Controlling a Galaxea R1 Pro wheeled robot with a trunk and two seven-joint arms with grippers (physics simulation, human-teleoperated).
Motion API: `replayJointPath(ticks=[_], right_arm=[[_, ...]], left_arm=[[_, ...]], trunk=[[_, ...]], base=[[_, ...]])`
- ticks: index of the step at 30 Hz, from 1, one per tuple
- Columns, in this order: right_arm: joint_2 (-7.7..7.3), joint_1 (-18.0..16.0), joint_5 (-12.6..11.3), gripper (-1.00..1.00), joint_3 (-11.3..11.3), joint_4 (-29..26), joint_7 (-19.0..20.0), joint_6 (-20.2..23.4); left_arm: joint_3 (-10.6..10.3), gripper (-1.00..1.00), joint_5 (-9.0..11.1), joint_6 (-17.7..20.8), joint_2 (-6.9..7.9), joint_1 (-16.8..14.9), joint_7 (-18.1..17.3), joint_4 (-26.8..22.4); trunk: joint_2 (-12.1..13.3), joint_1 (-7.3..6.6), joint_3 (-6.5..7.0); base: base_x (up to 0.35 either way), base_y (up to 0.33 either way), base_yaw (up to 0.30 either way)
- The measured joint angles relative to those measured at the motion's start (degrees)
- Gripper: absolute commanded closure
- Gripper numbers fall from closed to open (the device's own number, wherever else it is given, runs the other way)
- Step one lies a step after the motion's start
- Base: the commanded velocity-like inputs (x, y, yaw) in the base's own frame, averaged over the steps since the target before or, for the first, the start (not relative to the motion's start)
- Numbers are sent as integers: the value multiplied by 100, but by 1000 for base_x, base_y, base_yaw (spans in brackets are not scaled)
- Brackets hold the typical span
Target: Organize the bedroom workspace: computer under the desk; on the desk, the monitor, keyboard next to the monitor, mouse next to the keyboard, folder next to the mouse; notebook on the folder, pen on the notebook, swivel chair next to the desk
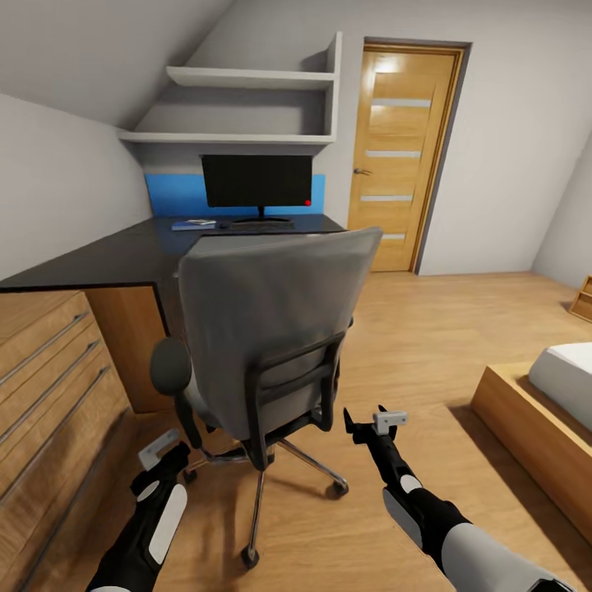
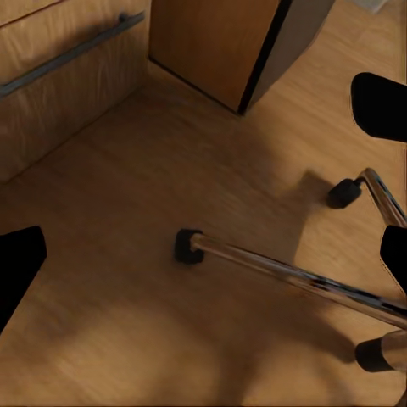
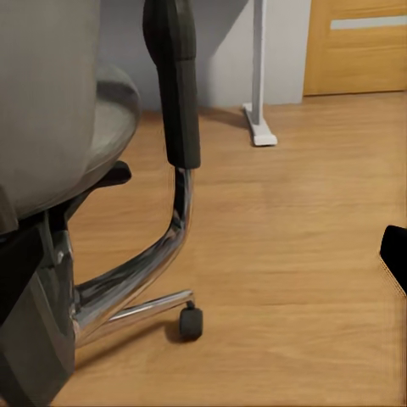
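Head view: we face the swivel chair [image 1: 275, 329] | both pincers look apart, empty | pushing hard could roll it into the bench [image 1: 99, 259]

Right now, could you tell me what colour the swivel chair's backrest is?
Grey backrest, best in the head view.

showing matt grey cloth on the swivel chair [image 1: 275, 321], with glossy chromed metal legs [image 2: 288, 273] and dull black plastic casters [image 2: 187, 246]. gleaming faintly across the dark, smooth desk [image 1: 99, 259]; looking like warm grained wood over the floor [image 1: 427, 329], drawers [image 1: 49, 386] and door [image 1: 403, 156].
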Motion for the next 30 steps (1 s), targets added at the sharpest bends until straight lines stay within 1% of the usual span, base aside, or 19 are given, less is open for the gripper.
replayJointPath(ticks=[14, 17, 24, 30], right_arm=[[5, 0, 17, -100, 1, -4, 9, 0], [5, 0, 17, -100, 1, -7, 9, 0], [6, 0, 2, -100, 3, -28, 7, 0], [25, 1, 0, -100, 15, -26, 6, 2]], left_arm=[[4, -100, -27, 6, 3, -1, 10, -2], [5, -100, 8, 2, 7, 1, -1, -3], [12, -100, 3, 14, 10, 0, -6, -7], [13, -100, 73, 58, 21, 0, -63, -8]], trunk=[[0, 0, 0], [0, 0, 0], [0, 0, 0], [0, 2, 0]], base=[[223, -233, 0], [223, -233, 0], [224, -230, 0], [60, -57, 0]])
